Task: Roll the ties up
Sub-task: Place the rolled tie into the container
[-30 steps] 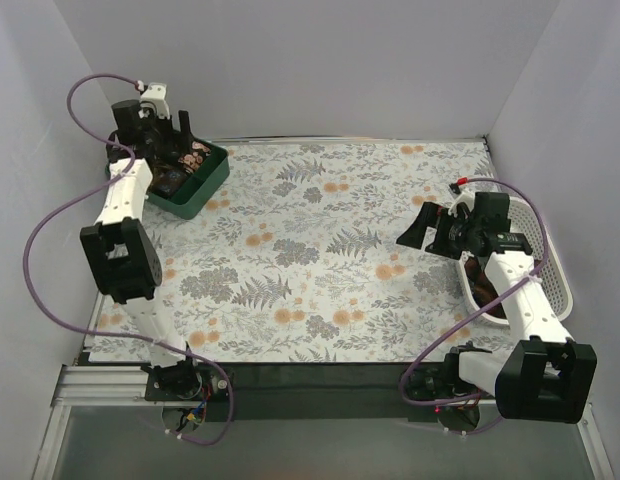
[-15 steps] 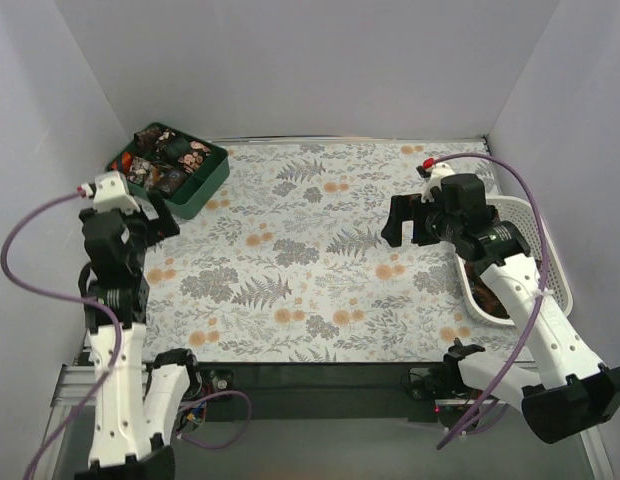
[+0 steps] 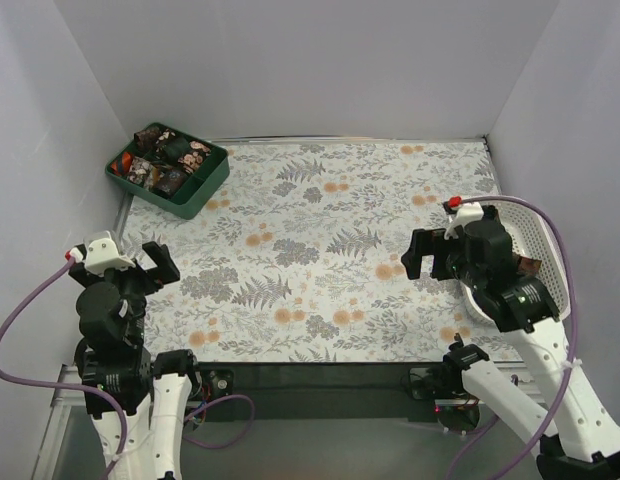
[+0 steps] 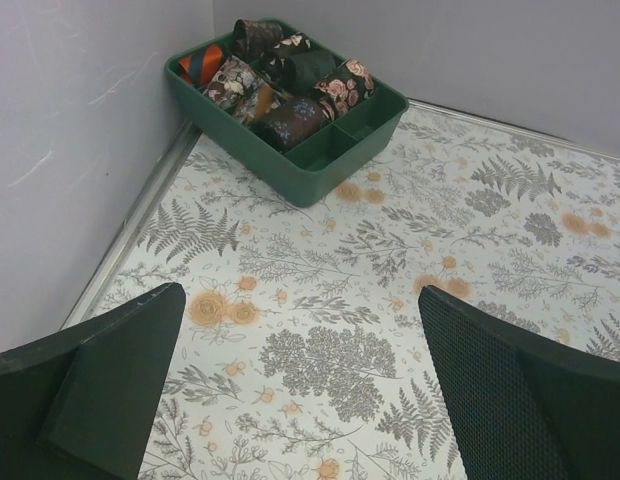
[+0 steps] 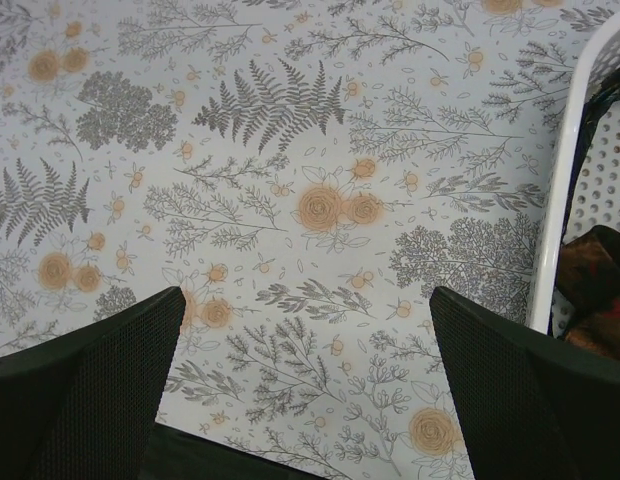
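Note:
Several rolled ties (image 3: 162, 163) sit as small coils in the dark green divided tray (image 3: 204, 187) at the far left corner; the left wrist view shows these coils (image 4: 285, 85) filling most of the tray (image 4: 335, 172). A dark brown tie (image 5: 598, 268) lies loose in the white basket (image 5: 550, 230) at the right, and shows as a brown patch (image 3: 528, 267) from above. My left gripper (image 3: 158, 263) hangs open over the near left of the table, well short of the tray, its jaws (image 4: 300, 295) empty. My right gripper (image 3: 422, 258) is open and empty (image 5: 305, 292), just left of the basket (image 3: 556, 250).
A floral-printed cloth (image 3: 320, 250) covers the table. White walls close in the left, back and right sides. A metal rail (image 4: 140, 225) runs along the left table edge. The dark front edge of the table (image 5: 220, 462) lies under my right arm.
The left arm has pulled back from the green tray to the near left, its jaws opening wider. The right arm has drawn back and up beside the basket, still open.

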### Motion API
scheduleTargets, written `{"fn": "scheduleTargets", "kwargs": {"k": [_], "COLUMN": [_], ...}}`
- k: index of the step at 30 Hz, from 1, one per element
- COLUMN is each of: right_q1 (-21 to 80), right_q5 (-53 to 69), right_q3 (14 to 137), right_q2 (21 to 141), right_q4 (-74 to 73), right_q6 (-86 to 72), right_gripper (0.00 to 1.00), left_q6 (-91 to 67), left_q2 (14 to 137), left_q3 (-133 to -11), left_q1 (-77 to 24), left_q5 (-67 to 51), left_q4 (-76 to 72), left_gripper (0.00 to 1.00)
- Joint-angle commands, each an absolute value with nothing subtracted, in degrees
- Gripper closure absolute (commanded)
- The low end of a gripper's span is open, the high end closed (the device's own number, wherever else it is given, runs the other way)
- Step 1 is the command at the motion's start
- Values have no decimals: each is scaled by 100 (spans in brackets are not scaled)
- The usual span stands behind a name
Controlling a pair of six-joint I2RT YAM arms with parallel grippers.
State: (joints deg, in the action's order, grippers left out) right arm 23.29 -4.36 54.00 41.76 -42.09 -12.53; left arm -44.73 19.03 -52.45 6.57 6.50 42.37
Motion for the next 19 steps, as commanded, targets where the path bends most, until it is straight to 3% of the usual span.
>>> {"fn": "scheduleTargets", "kwargs": {"k": [1,9,19], "right_q1": [2347,2347,2355], "right_q5": [-720,-896,-905], "right_q3": [5160,4852,4931], "right_q2": [3456,2304,2171], "right_q4": [-4043,-3859,-3771], "right_q6": [-1432,-1450,-1275], "right_gripper": [1,2,2], "left_q6": [-4324,-4438,-4553], "left_q2": [1969,1872,1969], "left_q3": [-5440,-5379,-5467], "left_q1": [633,642,642], "left_q5": [712,633,501], "left_q4": [4676,4763,4808], "left_gripper": [2,2,2]}}
